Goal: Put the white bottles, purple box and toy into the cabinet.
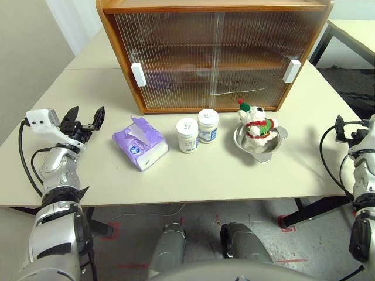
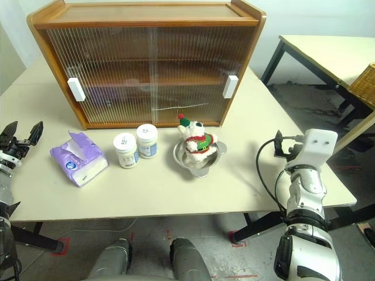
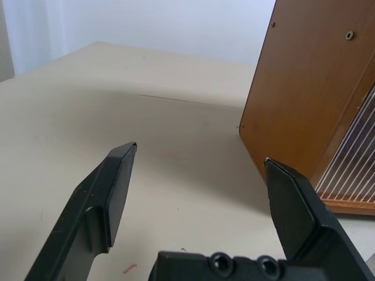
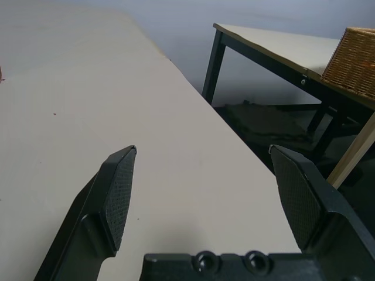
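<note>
Ribbed translucent doors front the wooden cabinet (image 1: 214, 55) behind squat white bottles (image 1: 197, 130).

Both arms are bent at the elbow and spread wide, one at each end of the worktop (image 1: 193, 175), forearms reaching forward. The left gripper (image 1: 84, 120) hovers above the worktop's left end, its two black fingers (image 3: 111, 193) spread far apart with nothing between them. The right gripper (image 4: 208, 196) is held over the worktop's right edge (its white wrist housing is plain in the right eye view), and its fingers (image 4: 117, 196) likewise stand wide apart and empty. Neither gripper touches the worktop.
</note>
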